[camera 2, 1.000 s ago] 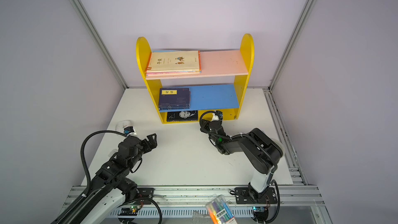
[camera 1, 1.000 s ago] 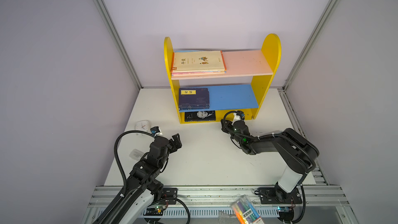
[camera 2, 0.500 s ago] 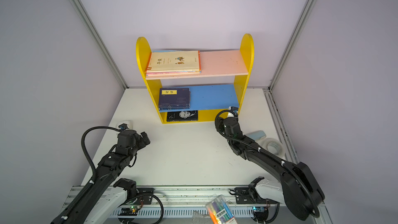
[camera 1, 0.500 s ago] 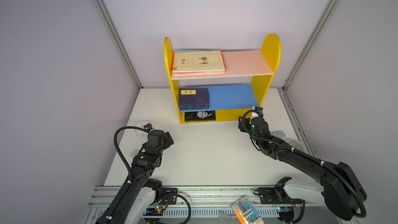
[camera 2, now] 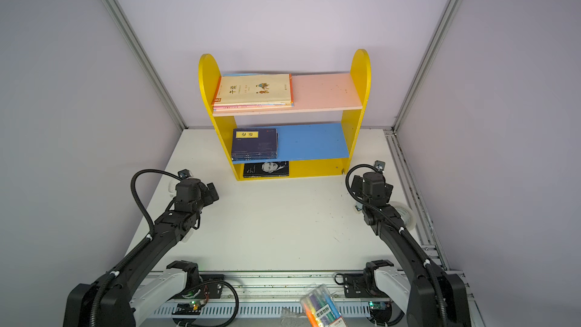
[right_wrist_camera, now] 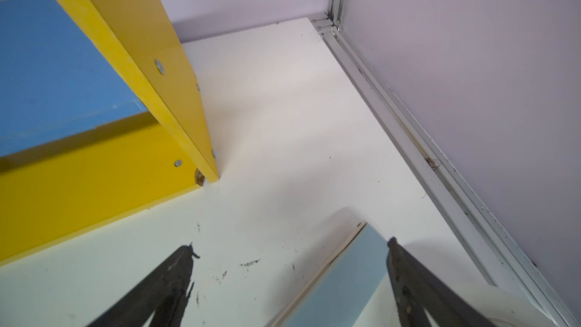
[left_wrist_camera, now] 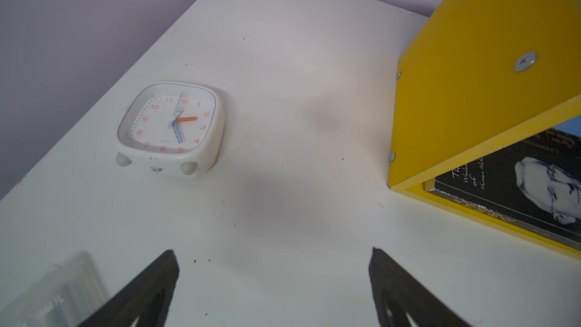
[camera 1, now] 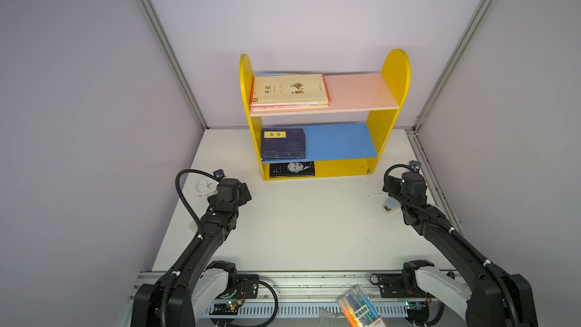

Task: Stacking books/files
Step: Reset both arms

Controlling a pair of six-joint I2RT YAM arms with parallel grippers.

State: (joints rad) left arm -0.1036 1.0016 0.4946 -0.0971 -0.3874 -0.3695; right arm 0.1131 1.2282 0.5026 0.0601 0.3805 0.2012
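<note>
Lying flat on the yellow bookshelf (camera 1: 394, 70), cream books (camera 1: 290, 91) are occupying the top, navy books (camera 1: 283, 144) the middle, a black book (camera 1: 291, 169) the bottom; left hand (left_wrist_camera: 273, 250) and right hand (right_wrist_camera: 290, 243) are hanging released, empty; stacking is looking finished.

Pale lilac walls (camera 1: 314, 11) joined by aluminium corner posts (camera 1: 164, 45) enclose a white table (camera 1: 314, 231) carrying a yellow shelf (camera 1: 394, 70).
</note>
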